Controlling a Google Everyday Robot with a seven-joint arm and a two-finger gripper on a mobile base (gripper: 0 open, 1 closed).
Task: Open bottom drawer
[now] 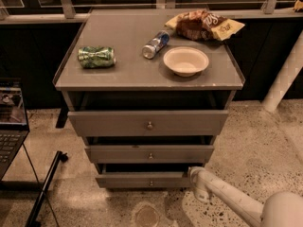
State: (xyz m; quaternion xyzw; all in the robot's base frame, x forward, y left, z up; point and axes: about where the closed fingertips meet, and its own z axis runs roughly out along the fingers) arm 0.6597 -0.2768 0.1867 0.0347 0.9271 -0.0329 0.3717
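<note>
While your gripper [193, 173] sits low at the right end of the bottom drawer [132, 179], the slimmest grey front at the cabinet's [132, 67] foot, you cannot tell whether that gripper is spread or clamped.

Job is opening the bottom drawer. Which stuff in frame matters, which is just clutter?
Job:
bottom drawer
end effector, at that drawer's right end

Lying about:
green can
blue can
white bowl
chip bags
laptop
</note>
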